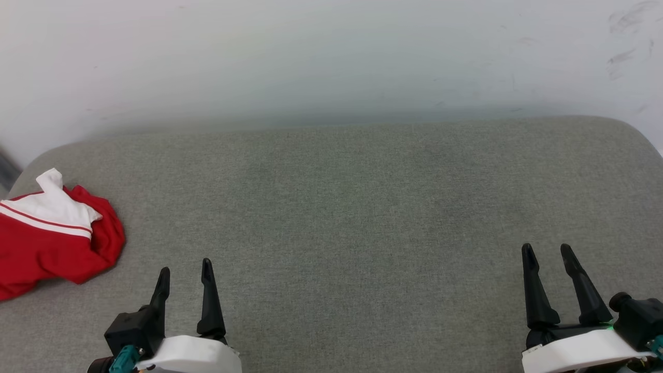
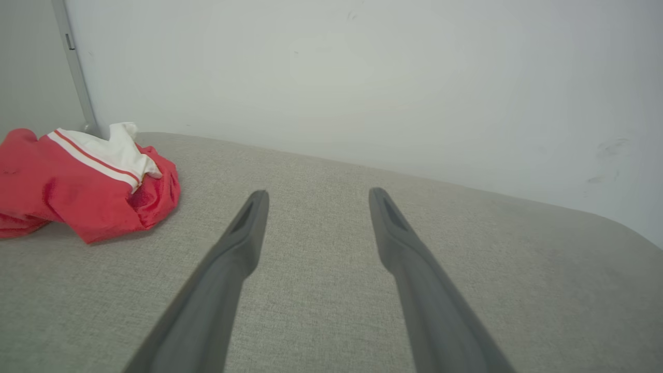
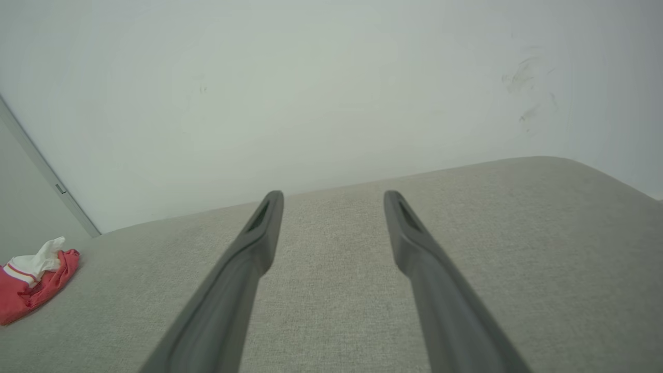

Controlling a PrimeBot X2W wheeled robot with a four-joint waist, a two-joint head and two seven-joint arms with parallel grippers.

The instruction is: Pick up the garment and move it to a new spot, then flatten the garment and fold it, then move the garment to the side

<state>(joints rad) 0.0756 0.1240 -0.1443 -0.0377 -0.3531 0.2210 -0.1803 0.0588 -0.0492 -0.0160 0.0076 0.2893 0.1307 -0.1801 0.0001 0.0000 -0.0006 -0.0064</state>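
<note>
Crumpled red T-shirt (image 1: 57, 243) with white sleeve, far left on grey fabric counter (image 1: 331, 207), left claw (image 1: 185, 265) near it, right claw (image 1: 546, 246) well apart, both spread wide, empty.

The head camera is looking forward and down from above the grey fabric worktop (image 1: 362, 207) toward a white wall (image 1: 311, 52). The wrist cameras are skimming low along the left tool (image 2: 316, 196) and right tool (image 3: 334, 196); all three are sharing the red garment (image 1: 52, 243) at the left end.

The garment (image 1: 52, 238) on the padded surface (image 1: 331, 207) at its far left end, the wall (image 1: 331, 52) behind
</note>
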